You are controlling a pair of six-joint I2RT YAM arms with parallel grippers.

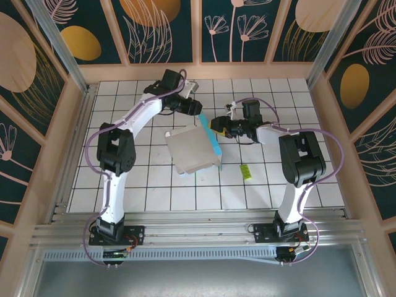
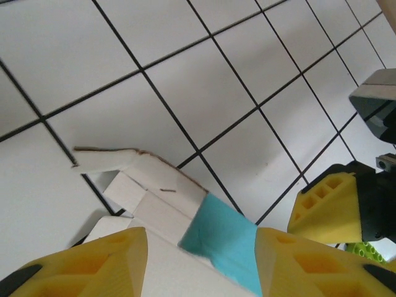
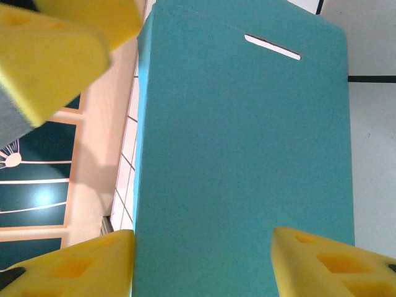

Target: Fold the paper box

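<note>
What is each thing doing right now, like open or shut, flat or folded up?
paper box: partly folded, white face up, teal flap standing up along its right edge.
left hand: open, fingers either side of the box's far right corner.
right hand: open, fingers apart at the teal flap.
yellow-green slip: lying flat on the table, apart from the box.

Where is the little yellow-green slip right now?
In the top view, the slip lies flat on the table's right half, just right of the paper box and apart from it.
</note>
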